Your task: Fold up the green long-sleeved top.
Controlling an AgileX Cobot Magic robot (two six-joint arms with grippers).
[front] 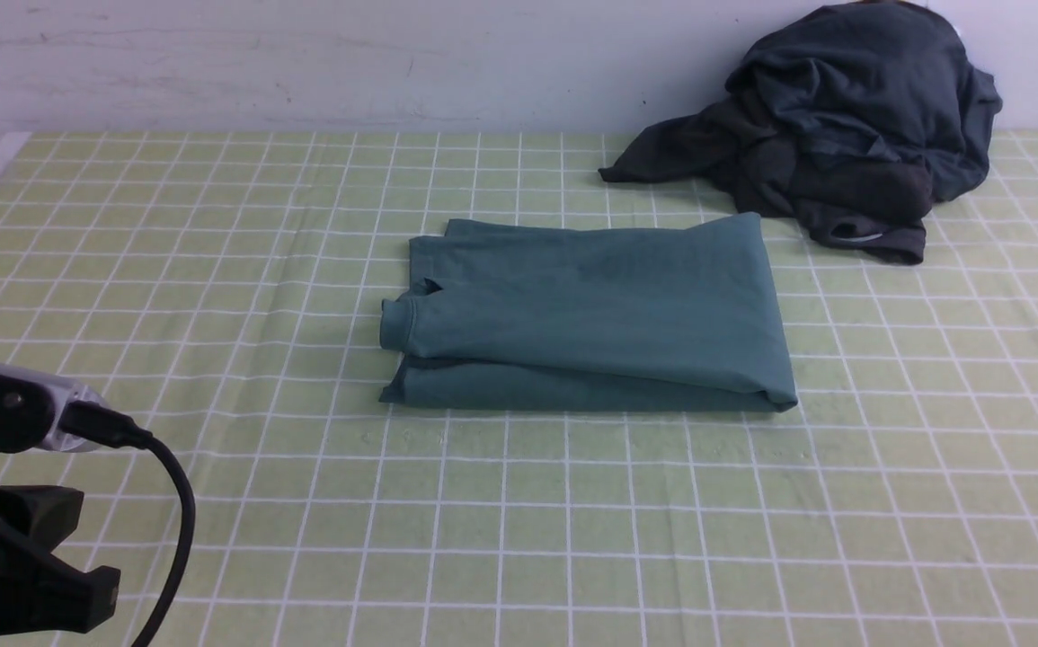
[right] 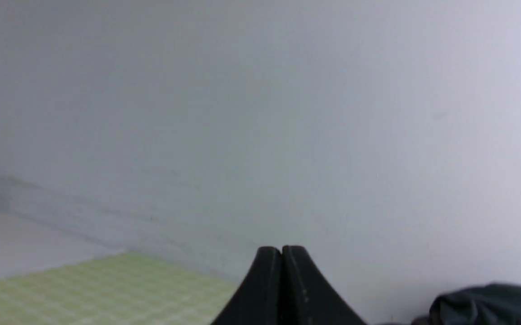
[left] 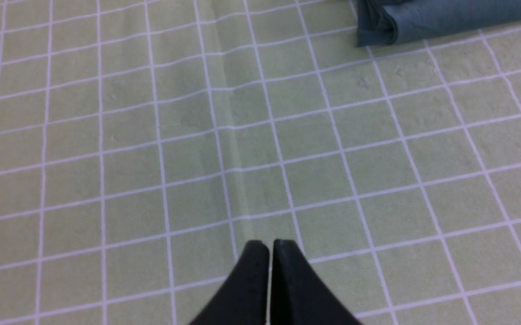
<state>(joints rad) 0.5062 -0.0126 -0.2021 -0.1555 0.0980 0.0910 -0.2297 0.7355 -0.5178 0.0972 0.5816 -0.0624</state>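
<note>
My claws (left: 270, 246) are matte black. The top (front: 586, 314) is teal-green, on a pale green cloth (front: 572, 521) gridded with white lines — beyond, a charcoal heap (front: 842, 126), a grey-white wall (front: 303, 63).

At the lower left of the front view we see the left arm (front: 6, 503): matte black housing, a silver-grey collar and a looping black cable (front: 173, 503). In both wrist views, we see jaws that are smooth, black and tapered.

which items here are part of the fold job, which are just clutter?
Job: green long-sleeved top, already folded; left gripper and right gripper, both shut and empty.

Clutter: dark grey crumpled garment pile, green checked tablecloth.
</note>
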